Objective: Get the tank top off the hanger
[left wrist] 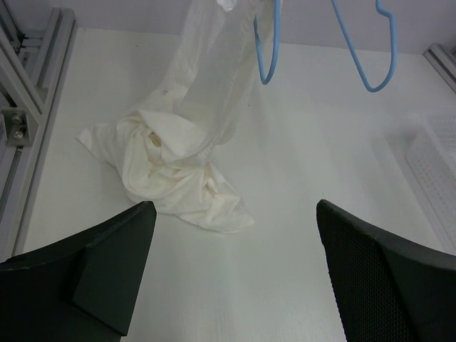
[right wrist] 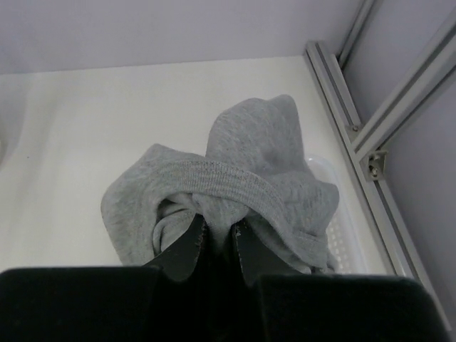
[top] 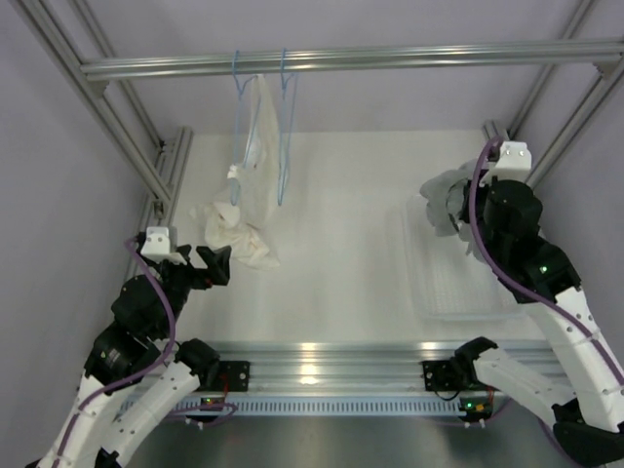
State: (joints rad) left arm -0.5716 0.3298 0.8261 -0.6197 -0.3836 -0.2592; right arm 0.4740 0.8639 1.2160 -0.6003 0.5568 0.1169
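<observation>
Although two light-blue wire hangers hang by their hooks from the one aluminium rail (top: 390,58) across the far side, the hanger (left wrist: 370,88) on the right of the pair is bare. The second hanger (left wrist: 264,78), to its left, has the single white garment (top: 242,229) draped at it, and that cloth trails down and lies bunched on the bench (top: 341,273). The one grey tank top (right wrist: 263,157) is well apart from both hangers. It is crumpled in the right gripper (right wrist: 217,231), whose jaws stand narrow, pinched on a fold of its ribbed hem. The tank top hangs at the far left corner of the single clear perforated tray (top: 458,288) on the right side of the bench. Whether the cloth touches the tray cannot be told. The left gripper (left wrist: 234,214) is near the front left of the bench with its jaws spread wide and nothing between them, pointed toward the white heap just beyond. Both arms are white and black, each with a purple cable looped along it. The bench top is plain matt white. A frame (top: 127,136) of silver slotted aluminium bars runs along its edges and rises at the corners, and pale grey-lilac walls (top: 390,19) close in the space behind and at the sides.
</observation>
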